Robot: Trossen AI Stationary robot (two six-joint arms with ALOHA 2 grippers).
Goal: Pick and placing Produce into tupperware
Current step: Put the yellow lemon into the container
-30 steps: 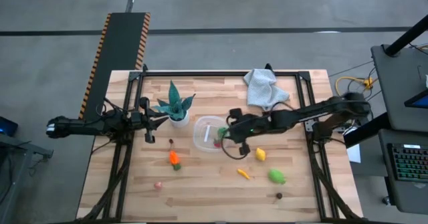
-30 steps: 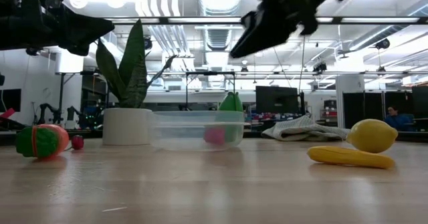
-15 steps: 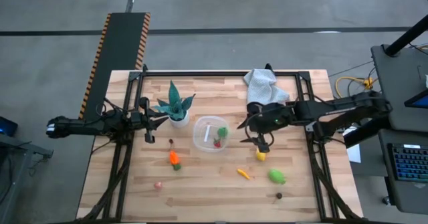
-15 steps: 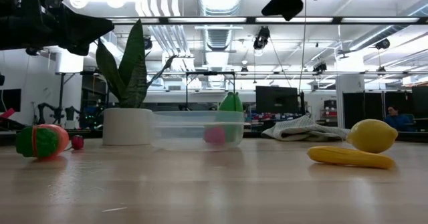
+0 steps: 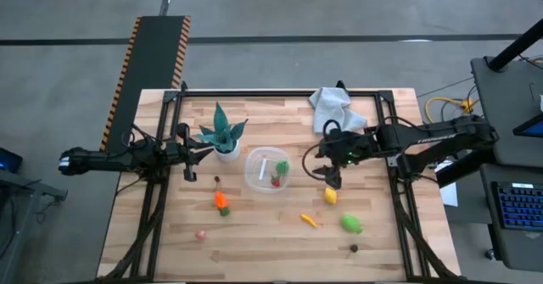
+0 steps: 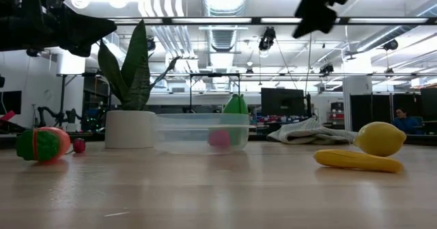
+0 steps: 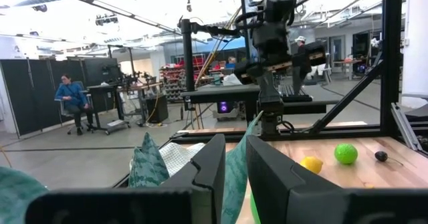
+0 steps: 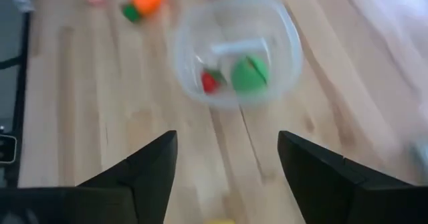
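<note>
The clear tupperware (image 5: 265, 172) (image 8: 234, 50) (image 6: 201, 132) stands mid-table. A green piece (image 8: 249, 73) and a small red one (image 8: 209, 81) lie inside it. On the bare wood rest an orange-and-green piece (image 5: 221, 202), a tiny dark one (image 5: 217, 180), a pink one (image 5: 200, 234), an orange one (image 5: 310, 220), a yellow lemon (image 5: 330, 196), a green one (image 5: 350, 224) and a dark brown one (image 5: 354, 248). My right gripper (image 5: 322, 167) (image 8: 227, 140) hangs open, high above the table, just right of the tub. My left gripper (image 5: 199, 153) (image 7: 235, 147) waits shut beside the potted plant.
The teal plant in its white pot (image 5: 223, 138) stands left of the tub, close to my left gripper. A pale grey cloth (image 5: 336, 110) lies near the far edge, behind my right arm. Black frame rails (image 5: 394, 199) run along the table's sides. A seated person (image 7: 69, 97) is beyond the table.
My right gripper has drawn back from over the tub's right rim toward the table's right edge and risen. The green and red pieces stay in the tub. My left arm has kept still.
</note>
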